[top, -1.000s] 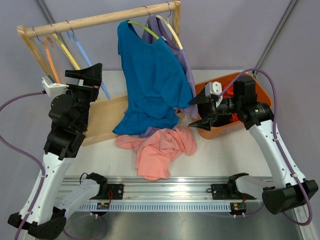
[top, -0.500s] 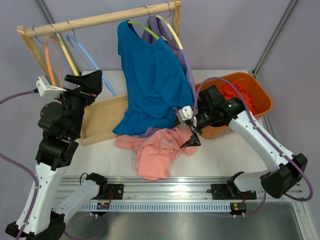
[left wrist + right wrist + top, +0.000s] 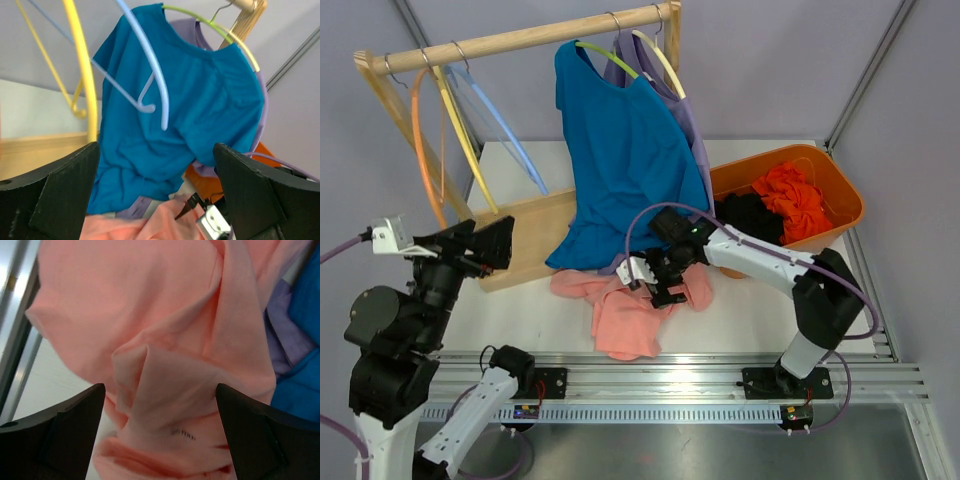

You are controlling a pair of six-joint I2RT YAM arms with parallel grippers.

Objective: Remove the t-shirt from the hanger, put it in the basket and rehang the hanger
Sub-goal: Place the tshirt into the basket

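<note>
We see right pincer (image 3: 653, 285) swung away from bin (image 3: 850, 195), jaws wide, now just above pink t-shirt (image 3: 630, 325) on worktop (image 3: 760, 320); likely pickup next. Left pincer (image 3: 485, 245) wide, pulled back; blue t-shirt (image 3: 625, 170) well ahead of it, on hanger (image 3: 608, 55).

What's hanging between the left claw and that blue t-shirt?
A yellow hanger and a pale blue hanger, both bare, hang before the blue t-shirt in the left wrist view.
</note>
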